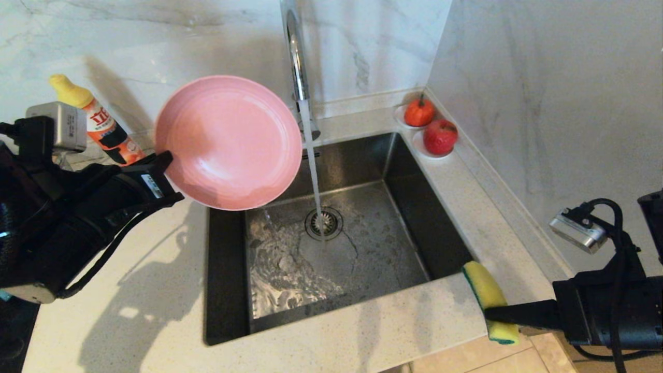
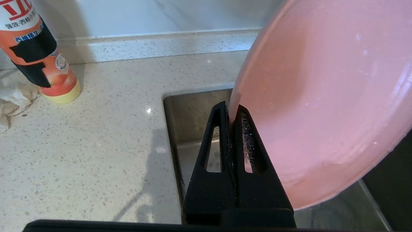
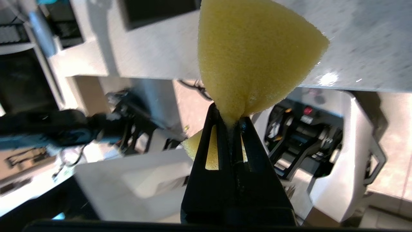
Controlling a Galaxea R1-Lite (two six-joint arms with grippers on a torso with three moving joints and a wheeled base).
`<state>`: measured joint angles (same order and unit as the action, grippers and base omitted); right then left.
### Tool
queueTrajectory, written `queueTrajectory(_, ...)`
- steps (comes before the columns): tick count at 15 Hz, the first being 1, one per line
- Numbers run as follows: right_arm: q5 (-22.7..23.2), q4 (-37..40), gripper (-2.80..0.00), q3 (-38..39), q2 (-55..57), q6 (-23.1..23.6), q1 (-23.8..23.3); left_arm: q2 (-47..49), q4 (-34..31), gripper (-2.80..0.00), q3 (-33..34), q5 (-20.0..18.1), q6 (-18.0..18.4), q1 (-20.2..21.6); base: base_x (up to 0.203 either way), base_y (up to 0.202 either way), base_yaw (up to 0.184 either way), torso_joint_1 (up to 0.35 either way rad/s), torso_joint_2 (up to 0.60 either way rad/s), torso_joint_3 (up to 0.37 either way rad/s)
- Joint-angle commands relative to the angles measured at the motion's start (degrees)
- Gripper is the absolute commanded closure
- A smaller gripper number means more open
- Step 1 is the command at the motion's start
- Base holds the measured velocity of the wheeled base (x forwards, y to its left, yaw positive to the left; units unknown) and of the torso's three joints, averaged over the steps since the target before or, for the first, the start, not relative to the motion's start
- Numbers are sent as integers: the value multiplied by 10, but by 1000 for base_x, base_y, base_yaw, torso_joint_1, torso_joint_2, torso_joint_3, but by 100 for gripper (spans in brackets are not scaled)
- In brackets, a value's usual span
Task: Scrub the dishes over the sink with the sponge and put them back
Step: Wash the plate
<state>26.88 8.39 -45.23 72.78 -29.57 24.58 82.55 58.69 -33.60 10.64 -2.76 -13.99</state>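
Note:
My left gripper [image 1: 164,158] is shut on the rim of the pink plate [image 1: 228,142], one finger on each face. The plate stands tilted on edge above the back left corner of the sink [image 1: 383,243], its hollow face towards me. In the left wrist view the plate [image 2: 322,96] fills the side beyond the gripper [image 2: 231,109]. The right gripper [image 1: 489,313] is shut on the yellow sponge [image 1: 487,290], squeezing its middle, at the sink's front right corner over the counter edge. The sponge [image 3: 254,54] bulges past the gripper [image 3: 231,120]. Water runs from the tap [image 1: 296,52]. No bowl is in view.
A dish-soap bottle [image 1: 98,122] stands on the counter behind my left arm, with a crumpled cloth [image 2: 13,96] beside it. An orange fruit [image 1: 418,113] and a red one [image 1: 440,136] sit on small dishes at the sink's back right corner. A marble wall rises on the right.

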Motion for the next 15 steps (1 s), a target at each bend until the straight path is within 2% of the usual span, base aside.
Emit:
queueTrajectory(1, 33, 62, 0, -37, -23, -1, 0, -30, 1, 0, 21, -16, -1, 0, 0, 0, 0, 0, 0, 0)
queueTrajectory(5, 101, 127, 0, -97, -69, -4, 9, -70, -23, 0, 56, -29, 0, -1, 0, 0, 0, 0, 0, 0)
queueTrajectory(10, 107, 158, 0, -131, -66, -8, 62, -161, -92, 0, 93, -91, 1, -1, 0, 0, 0, 0, 0, 0)
queueTrajectory(11, 107, 162, 0, -133, -60, -8, 73, -181, -110, 0, 102, -112, 3, -1, 0, 0, 0, 0, 0, 0)
queueTrajectory(13, 106, 163, 0, -144, -39, -10, 104, -201, -123, 0, 111, -136, 35, -2, 0, 0, 0, 0, 0, 0)
queueTrajectory(15, 106, 161, 0, -157, -14, -10, 113, -214, -125, 0, 114, -170, 56, -5, 0, 0, 0, 0, 0, 0)
